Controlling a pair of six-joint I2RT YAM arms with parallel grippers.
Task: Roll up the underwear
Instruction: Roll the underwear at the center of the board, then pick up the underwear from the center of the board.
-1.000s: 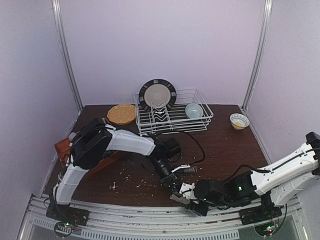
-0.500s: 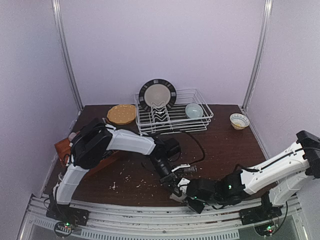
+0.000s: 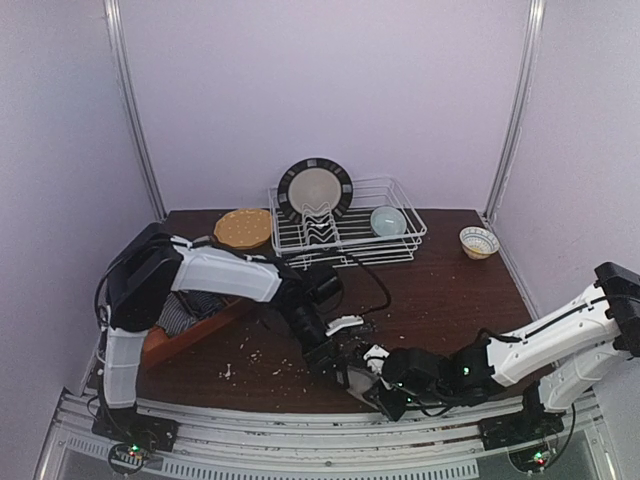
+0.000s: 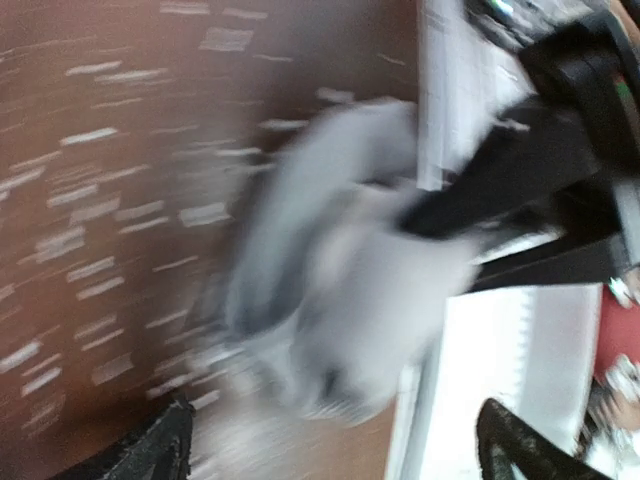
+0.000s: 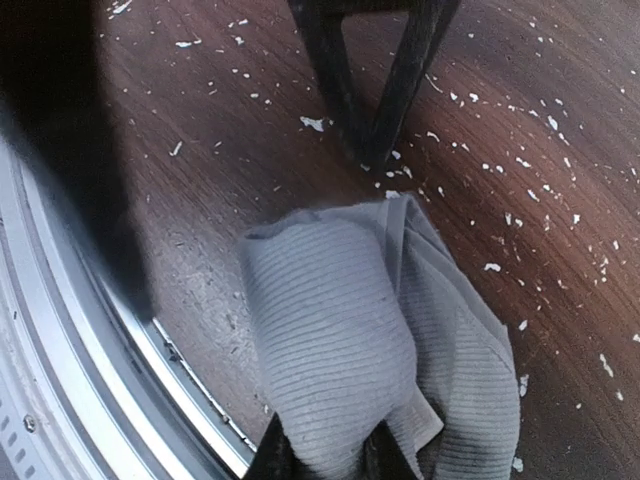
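Since left wrist cam is pure blur, we're going mostly by other two views. Grey underwear (image 5: 340,340) sits at near edge of table (image 3: 450,290), rolled into fat ribbed bundle with loose flap on one side. Right gripper (image 5: 328,462) pinches roll's near end, jaws clamped on cloth. Left gripper (image 4: 335,448) hangs just beside roll's far edge, fingers spread wide. Crumbs (image 5: 500,130) all over wood.
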